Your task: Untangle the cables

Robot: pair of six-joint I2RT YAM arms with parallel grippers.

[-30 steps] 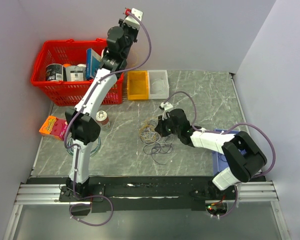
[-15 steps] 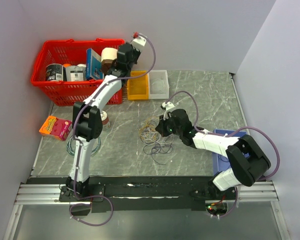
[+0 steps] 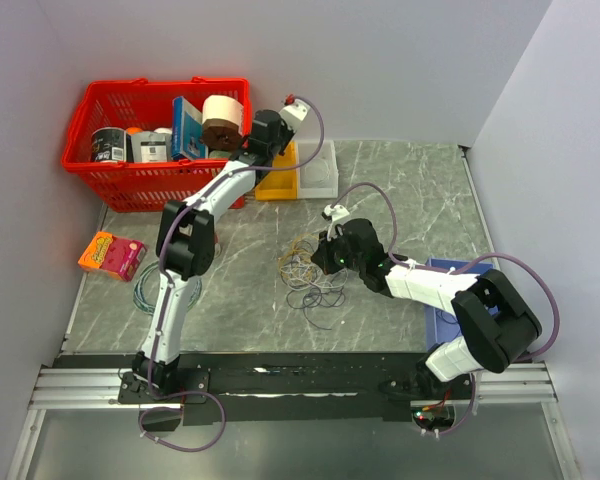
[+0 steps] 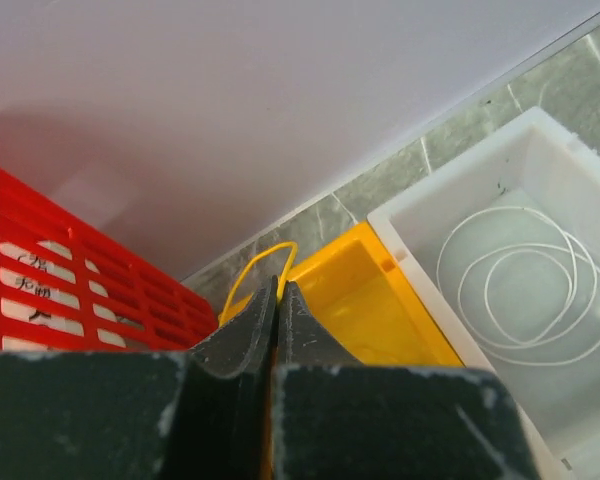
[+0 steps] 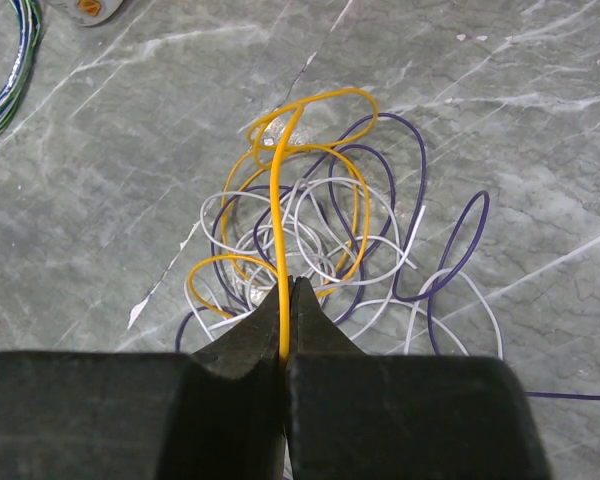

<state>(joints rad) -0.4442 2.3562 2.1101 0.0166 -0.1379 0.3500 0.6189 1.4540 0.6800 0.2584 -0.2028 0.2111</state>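
The cables (image 3: 308, 275) lie in a heap of yellow-orange, dark purple and pale grey loops mid-table. My right gripper (image 3: 318, 258) sits at the heap's right edge. In the right wrist view it (image 5: 288, 287) is shut on a yellow cable (image 5: 276, 200) that rises out of the heap (image 5: 330, 240). My left gripper (image 3: 262, 152) is at the back over the yellow bin (image 3: 280, 185). In the left wrist view it (image 4: 277, 287) is shut on a thin yellow cable loop (image 4: 252, 262) above the bin's far left corner (image 4: 380, 300).
A white bin (image 4: 450, 200) beside the yellow one holds a coiled white wire (image 4: 520, 290). A red basket (image 3: 110, 180) of goods stands back left. A teal-green coil (image 3: 143, 290) and an orange box (image 3: 112, 254) lie left. A blue tray (image 3: 442, 310) is right.
My left arm has swung down and right from high over the red basket to the yellow bin. My right gripper has stayed at the heap.
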